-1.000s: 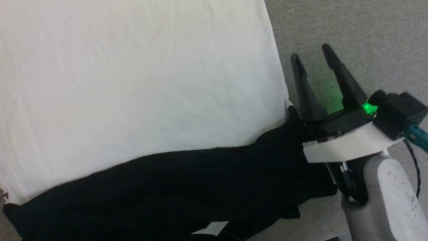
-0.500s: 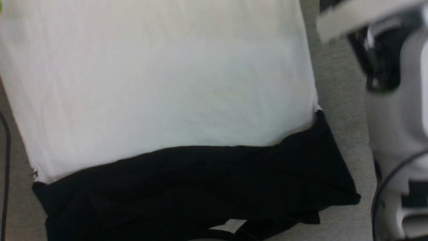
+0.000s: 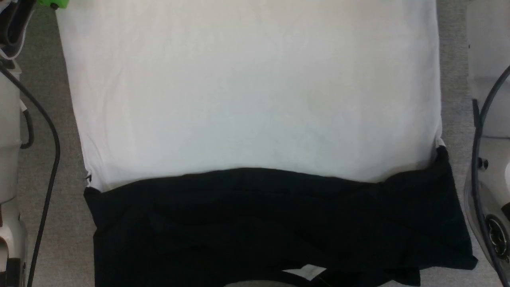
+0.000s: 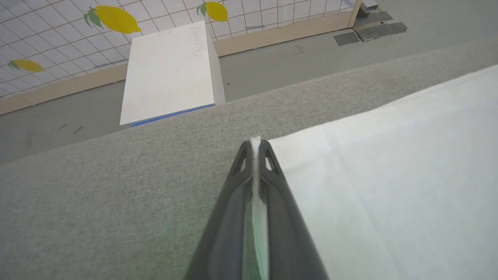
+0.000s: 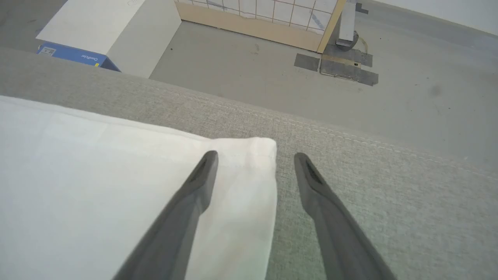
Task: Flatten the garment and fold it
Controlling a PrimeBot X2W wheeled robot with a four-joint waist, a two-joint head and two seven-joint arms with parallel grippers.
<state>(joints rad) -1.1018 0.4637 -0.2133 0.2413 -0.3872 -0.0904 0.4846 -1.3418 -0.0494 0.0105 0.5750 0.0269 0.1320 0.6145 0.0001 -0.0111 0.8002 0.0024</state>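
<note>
Garment (image 3: 255, 99) lies flat on my grey desk (image 4: 116, 186), black sleeves nearest me. My head camera has swung since a second ago, centring it. Left pincer (image 4: 255, 146) pinches one white hem corner; right pincer (image 5: 255, 155) gapes over the other. Beyond are the floor (image 5: 241, 70), a white box (image 4: 167, 74) and a lemon-tiled wall (image 4: 58, 35).

— What do the fingers look like?
— Long, dark grey, tapering on both the left tool (image 4: 255, 146) and the right tool (image 5: 255, 156), with small cut-outs near the tips.
— And in the head view?
— Pale left forearm (image 3: 8, 119) at nine o'clock with a looping black cable (image 3: 58, 147). A green light (image 3: 51, 4) at eleven.
</note>
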